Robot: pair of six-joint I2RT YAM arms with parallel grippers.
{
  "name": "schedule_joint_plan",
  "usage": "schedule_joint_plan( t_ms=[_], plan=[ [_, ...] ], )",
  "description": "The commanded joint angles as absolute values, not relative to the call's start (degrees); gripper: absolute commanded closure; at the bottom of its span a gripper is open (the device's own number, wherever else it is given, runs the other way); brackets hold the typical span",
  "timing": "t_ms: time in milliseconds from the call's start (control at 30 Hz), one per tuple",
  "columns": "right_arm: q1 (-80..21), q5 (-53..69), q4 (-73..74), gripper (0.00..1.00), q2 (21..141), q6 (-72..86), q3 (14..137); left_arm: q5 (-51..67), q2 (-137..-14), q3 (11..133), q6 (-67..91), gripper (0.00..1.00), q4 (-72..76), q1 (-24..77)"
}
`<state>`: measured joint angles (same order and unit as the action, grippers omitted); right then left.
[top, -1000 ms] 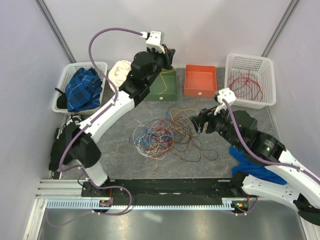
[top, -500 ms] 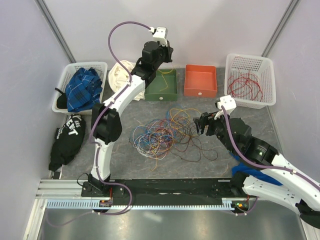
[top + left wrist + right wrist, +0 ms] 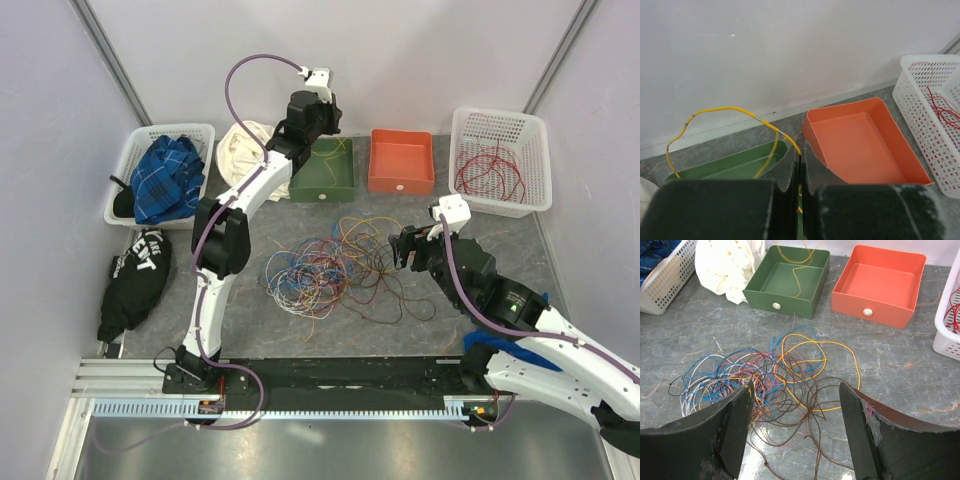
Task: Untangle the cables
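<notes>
- On the grey table (image 3: 245, 325), between the two arms, the cables (image 3: 330, 270) (image 3: 765, 375) lie in one loose, knotted heap of blue, yellow, brown, pink and white strands.
- Left gripper (image 3: 322, 130) (image 3: 799, 155): raised above the green tray (image 3: 335, 178) (image 3: 785, 302) at the far side, with its fingers pressed together on a yellow cable (image 3: 725, 108).
- The yellow cable arches up and to the left from the fingers, then drops toward the green tray. The right wrist view shows a yellow strand lying in that tray.
- Right gripper (image 3: 400, 250) (image 3: 795, 387): jaws spread wide with nothing between them, raised at the right edge of the heap and facing it.
- Orange tray (image 3: 400, 160) (image 3: 860, 140) sits just right of the green one.
- White basket (image 3: 500, 113) at the far right holds red wires (image 3: 490, 170).
</notes>
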<state>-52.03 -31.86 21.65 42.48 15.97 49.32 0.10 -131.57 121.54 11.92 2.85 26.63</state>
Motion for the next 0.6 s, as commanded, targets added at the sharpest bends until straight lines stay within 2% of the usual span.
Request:
schedule_joint_plan(
  t_ms=[0,167,300,333,367,400,467,500,567],
  plan=[
    [-52.4,-33.3,19.1,0.23,42.4,16.7,48.6,-1.1,-131.0,120.1,10.5,0.98,4.3,25.4],
    [-52.4,-33.7,18.8,0.23,42.6,16.9,48.3,-0.8,-127.4,112.9,10.6,0.98,5.6,25.2],
    [-52.4,-33.1,18.5,0.23,42.9,17.4,48.1,-0.2,-127.6,111.8,10.5,0.96,5.0,25.2],
    [-52.4,-33.0,18.5,0.23,42.9,17.8,47.8,-0.3,-128.1,112.6,10.3,0.86,2.6,25.1],
    [-52.4,-33.0,18.5,0.23,42.8,17.8,47.8,-0.3,-129.0,114.6,10.4,0.71,0.9,25.1],
    [-52.4,-33.0,18.5,0.23,42.7,18.1,47.6,-0.9,-129.2,115.4,10.7,0.4,0.4,25.2],
    [-52.4,-33.0,18.5,0.23,42.4,18.5,47.5,-2.5,-127.9,115.6,10.8,0.21,-1.4,25.1],
    [-52.4,-32.9,18.5,0.23,42.3,18.7,47.4,-2.9,-127.0,115.4,10.7,0.01,-1.3,25.1],
    [-52.4,-32.8,18.5,0.23,42.0,19.1,47.2,-3.8,-125.3,115.0,10.5,0.0,-1.5,25.1]
  ],
)
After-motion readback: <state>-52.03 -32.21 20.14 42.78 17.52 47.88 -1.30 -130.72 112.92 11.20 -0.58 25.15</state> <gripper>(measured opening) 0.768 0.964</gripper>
